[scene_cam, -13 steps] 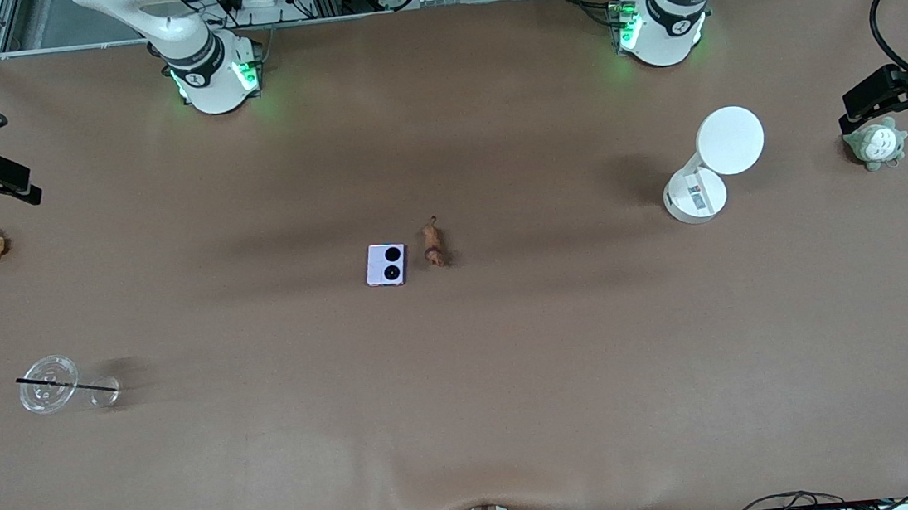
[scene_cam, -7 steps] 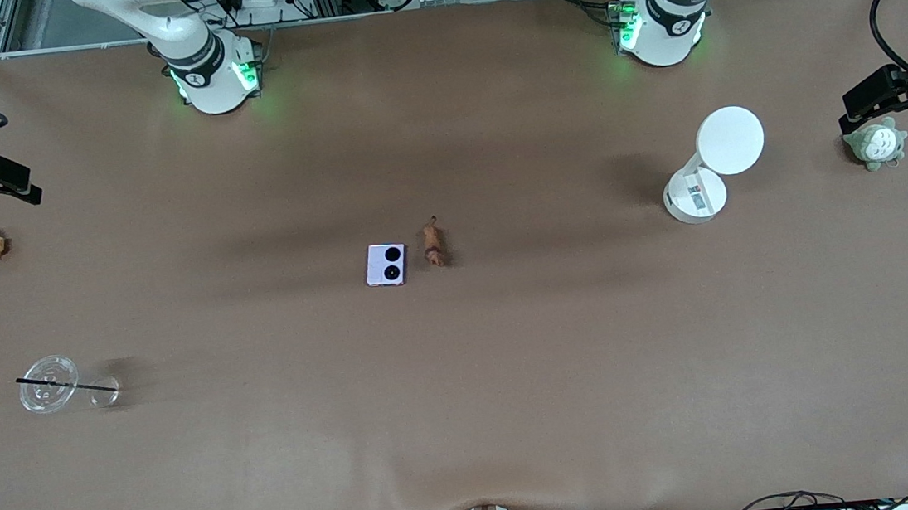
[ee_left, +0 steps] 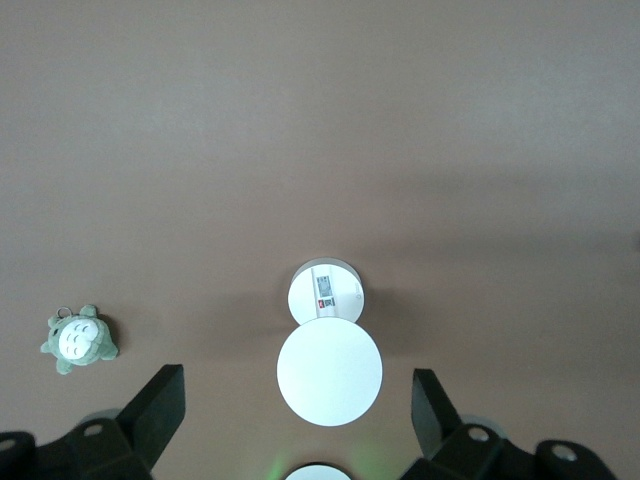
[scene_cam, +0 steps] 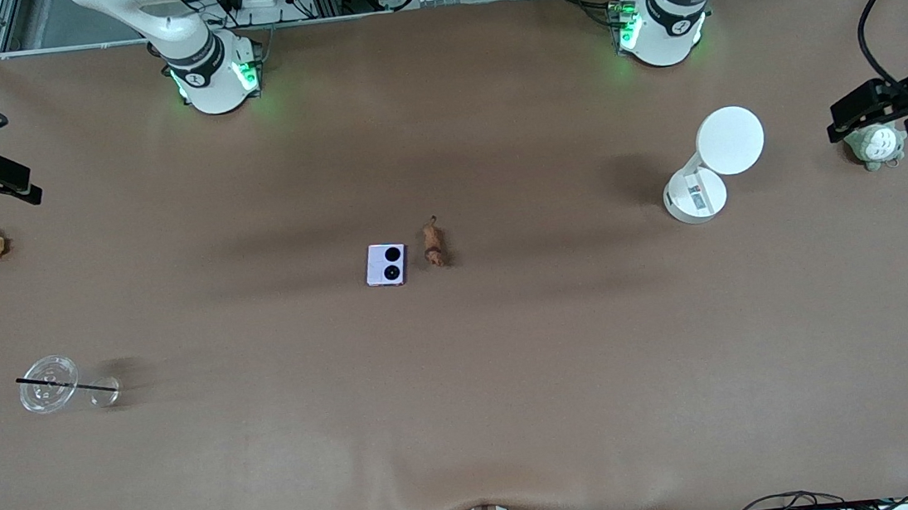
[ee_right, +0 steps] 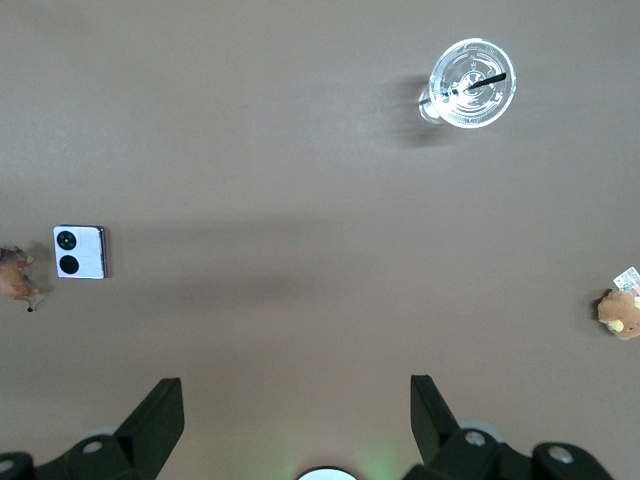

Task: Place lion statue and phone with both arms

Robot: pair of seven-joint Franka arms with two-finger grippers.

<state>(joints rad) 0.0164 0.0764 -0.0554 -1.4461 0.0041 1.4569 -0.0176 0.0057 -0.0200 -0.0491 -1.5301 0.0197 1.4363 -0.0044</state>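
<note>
- Lion statue (scene_cam: 433,244) lies mid-table, just beside the phone (scene_cam: 386,264) on the side toward the left arm's end; neither has moved since the earlier frames.
- Left gripper (ee_left: 298,405) is up in the air over the white stand (scene_cam: 709,166), fingers (ee_left: 160,395) spread apart, holding nothing. Its arm has shifted slightly, now partly covering the grey-green plush (scene_cam: 875,145).
- Right gripper (ee_right: 296,403) hangs over bare table (scene_cam: 516,382), fingers apart, empty, unchanged.

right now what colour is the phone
Pale lavender, with two black camera circles; the phone shows best in the front view.
</note>
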